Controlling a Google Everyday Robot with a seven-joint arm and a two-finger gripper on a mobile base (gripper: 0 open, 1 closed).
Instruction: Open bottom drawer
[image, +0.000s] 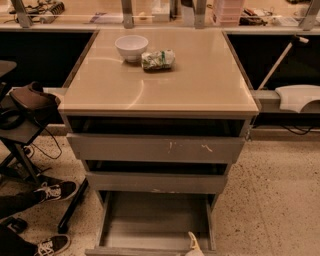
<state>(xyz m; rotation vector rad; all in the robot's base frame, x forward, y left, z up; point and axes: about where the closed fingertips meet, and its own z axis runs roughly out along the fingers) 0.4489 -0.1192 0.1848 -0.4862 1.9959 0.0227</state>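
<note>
Item: shallow grey bottom drawer (155, 222), lowest in the cabinet (160, 95), standing well out. Pale gripper (192, 246) at its front edge; I cannot tell its opening or hold. Risk, I judge: overpulling strains the stop.

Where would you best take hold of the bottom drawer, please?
On the bottom drawer, grip the front's top edge from above: the front is handleless, and pulled out, that edge is exposed. The gripper is right there, at the picture's bottom.

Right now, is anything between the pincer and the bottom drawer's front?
Nothing shows there. In the camera view the pincer sits at the front edge of the pulled-out bottom drawer, low in frame.
</note>
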